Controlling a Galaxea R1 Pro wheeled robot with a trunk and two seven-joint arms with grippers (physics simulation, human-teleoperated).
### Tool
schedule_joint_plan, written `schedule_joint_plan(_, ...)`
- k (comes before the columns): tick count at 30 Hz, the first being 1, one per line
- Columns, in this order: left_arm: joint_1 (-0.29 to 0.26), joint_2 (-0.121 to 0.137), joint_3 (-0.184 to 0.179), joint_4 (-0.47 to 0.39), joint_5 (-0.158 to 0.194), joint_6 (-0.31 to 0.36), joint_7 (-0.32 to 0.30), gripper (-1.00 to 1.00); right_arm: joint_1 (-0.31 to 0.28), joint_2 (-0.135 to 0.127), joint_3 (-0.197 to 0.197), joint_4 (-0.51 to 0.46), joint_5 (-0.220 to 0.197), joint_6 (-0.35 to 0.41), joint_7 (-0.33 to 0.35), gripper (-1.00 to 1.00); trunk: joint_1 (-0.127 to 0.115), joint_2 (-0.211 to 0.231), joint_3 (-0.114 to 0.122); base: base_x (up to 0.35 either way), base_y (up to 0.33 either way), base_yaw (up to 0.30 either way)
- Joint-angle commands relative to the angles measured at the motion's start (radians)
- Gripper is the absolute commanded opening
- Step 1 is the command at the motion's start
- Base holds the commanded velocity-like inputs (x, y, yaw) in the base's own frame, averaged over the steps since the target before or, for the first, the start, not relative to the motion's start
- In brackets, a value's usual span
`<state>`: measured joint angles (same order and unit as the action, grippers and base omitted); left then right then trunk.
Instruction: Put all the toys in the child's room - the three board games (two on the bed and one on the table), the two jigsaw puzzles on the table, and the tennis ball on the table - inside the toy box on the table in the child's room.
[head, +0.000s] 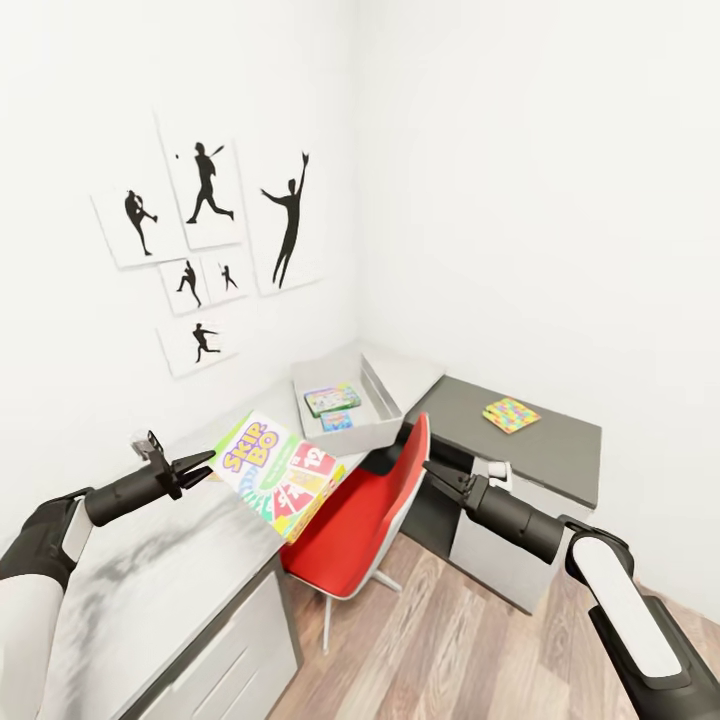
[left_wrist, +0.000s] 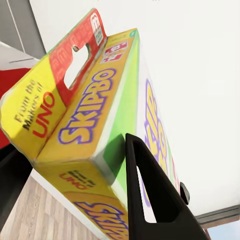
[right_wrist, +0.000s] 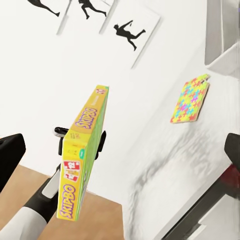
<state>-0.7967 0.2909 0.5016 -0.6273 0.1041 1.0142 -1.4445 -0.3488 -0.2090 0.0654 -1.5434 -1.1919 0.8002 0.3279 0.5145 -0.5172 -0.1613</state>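
Left tool (head: 200, 465) is pinching the Skip-Bo box (head: 282, 474) just short of the toy box (head: 385, 415) (right tool (head: 438, 474) looks spread, nothing in it).

Your Skip-Bo box (head: 283, 474) hides the left fingertips; the toy box (head: 385, 398) wall cuts off a game (head: 337, 421) inside.

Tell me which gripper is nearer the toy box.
Right. The right gripper hangs beside the toy box, over the red chair; the left gripper holds the Skip-Bo box farther back.
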Motion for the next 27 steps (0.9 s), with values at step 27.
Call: schedule_joint_plan(27,0.023,-0.018,-0.031,0.063,-0.025,-0.022,0.007,-1.0,-0.001,-0.004,-0.085,0.009,0.014,-0.027,-0.003,1.0,0.001,-0.002,-0.003,0.068,-0.071,0.002)
